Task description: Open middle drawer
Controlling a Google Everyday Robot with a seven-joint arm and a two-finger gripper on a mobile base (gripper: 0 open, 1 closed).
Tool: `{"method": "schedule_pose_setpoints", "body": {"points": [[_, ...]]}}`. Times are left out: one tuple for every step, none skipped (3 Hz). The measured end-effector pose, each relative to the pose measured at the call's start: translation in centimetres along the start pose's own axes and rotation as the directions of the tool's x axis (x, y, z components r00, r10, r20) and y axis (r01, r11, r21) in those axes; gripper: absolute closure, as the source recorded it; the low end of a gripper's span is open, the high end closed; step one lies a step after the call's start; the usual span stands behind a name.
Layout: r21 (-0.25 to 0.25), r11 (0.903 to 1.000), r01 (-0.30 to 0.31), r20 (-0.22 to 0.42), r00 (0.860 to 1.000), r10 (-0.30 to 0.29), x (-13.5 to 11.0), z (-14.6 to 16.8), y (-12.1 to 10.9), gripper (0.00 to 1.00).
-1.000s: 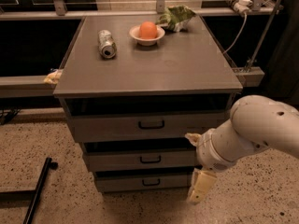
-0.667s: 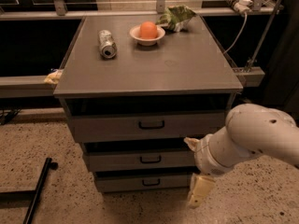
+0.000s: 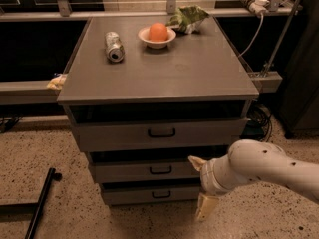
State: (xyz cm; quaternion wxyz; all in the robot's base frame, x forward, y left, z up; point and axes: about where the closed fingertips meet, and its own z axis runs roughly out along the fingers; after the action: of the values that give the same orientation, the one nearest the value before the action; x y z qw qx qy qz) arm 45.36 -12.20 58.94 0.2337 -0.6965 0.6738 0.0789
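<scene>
Low under the grey table's [image 3: 189, 68] front-right corner, a cream two-finger gripper [image 3: 200, 185] sits beside the shallow grey middle drawer [image 3: 129, 172].
Its fingers are spread wide, holding nothing.

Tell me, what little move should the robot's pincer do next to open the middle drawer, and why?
Probably slide left, toward the small black loop handle on the wide grey middle drawer. The pincer hangs open in front of the drawer's right end, off to the side of that handle, and nothing grips the handle yet.
</scene>
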Motion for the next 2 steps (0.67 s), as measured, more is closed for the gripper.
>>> {"method": "schedule_pose_setpoints", "body": {"points": [[0.012,0.9986,0.052,0.03,0.998,-0.052,1.7,4.3,-1.7,0.0],[0.009,0.9968,0.08,0.043,0.996,-0.08,3.2,7.5,-3.2,0.0]]}}
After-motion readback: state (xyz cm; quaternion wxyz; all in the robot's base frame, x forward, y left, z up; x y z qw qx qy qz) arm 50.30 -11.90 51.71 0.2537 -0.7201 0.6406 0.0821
